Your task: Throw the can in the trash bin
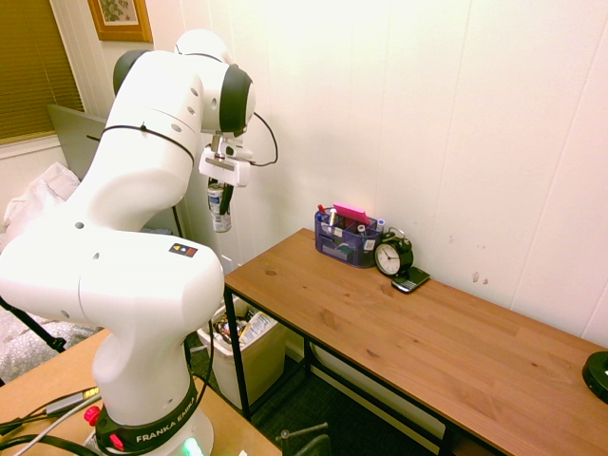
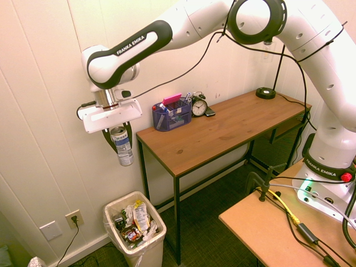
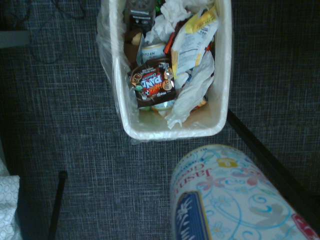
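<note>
Silver-white can (image 2: 123, 146) with bluish print held upright in closed gripper (image 2: 118, 140), clamped near top, in air left of desk (image 2: 222, 133) end, beside wall. White trash bin (image 2: 157, 236) seen on carpet below, slightly off to side, bag-lined, filled with wrappers and paper. Can's side (image 3: 235, 200) seen large in wrist view, bin (image 3: 172, 131) rim beyond it.

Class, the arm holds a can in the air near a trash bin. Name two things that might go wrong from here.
1. The can hangs high above the trash bin and, in the wrist view, short of its rim, so a drop now may miss.
2. The bin already holds rubbish, so the can might bounce out.
</note>
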You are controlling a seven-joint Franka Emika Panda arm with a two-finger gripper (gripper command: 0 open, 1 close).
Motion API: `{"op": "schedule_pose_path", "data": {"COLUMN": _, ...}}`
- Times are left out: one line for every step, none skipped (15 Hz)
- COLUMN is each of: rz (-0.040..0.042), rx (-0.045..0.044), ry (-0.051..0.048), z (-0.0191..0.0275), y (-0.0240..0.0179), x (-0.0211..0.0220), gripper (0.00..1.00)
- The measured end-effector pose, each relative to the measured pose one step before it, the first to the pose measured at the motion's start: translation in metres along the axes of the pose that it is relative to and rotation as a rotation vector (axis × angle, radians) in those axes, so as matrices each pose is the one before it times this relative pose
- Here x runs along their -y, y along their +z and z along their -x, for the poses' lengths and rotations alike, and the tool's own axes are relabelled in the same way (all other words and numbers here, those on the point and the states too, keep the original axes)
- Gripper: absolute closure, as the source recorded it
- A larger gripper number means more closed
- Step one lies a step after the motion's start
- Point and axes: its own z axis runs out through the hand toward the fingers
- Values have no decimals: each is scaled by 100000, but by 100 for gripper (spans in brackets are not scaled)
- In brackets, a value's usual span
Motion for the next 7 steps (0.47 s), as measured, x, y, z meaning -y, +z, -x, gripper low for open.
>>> {"op": "schedule_pose_path", "data": {"rz": -39, "rx": 437, "ry": 25, "z": -136, "y": -686, "x": 516, "gripper": 0}}
{"op": "schedule_pose_path", "data": {"rz": 218, "rx": 434, "ry": -22, "z": -148, "y": -222, "x": 496, "gripper": 0}}
{"op": "schedule_pose_path", "data": {"rz": 368, "rx": 267, "ry": -40, "z": -122, "y": 359, "x": 475, "gripper": 0}}
{"op": "schedule_pose_path", "data": {"rz": 506, "rx": -89, "ry": -44, "z": -121, "y": 653, "x": 403, "gripper": 0}}
{"op": "schedule_pose_path", "data": {"rz": 545, "rx": -12, "ry": -6, "z": -210, "y": 511, "x": 261, "gripper": 0}}
{"op": "schedule_pose_path", "data": {"rz": 33, "rx": 93, "ry": 120, "z": -275, "y": 183, "x": 159, "gripper": 0}}
{"op": "schedule_pose_path", "data": {"rz": -434, "rx": 121, "ry": 243, "z": -379, "y": -161, "x": 10, "gripper": 0}}
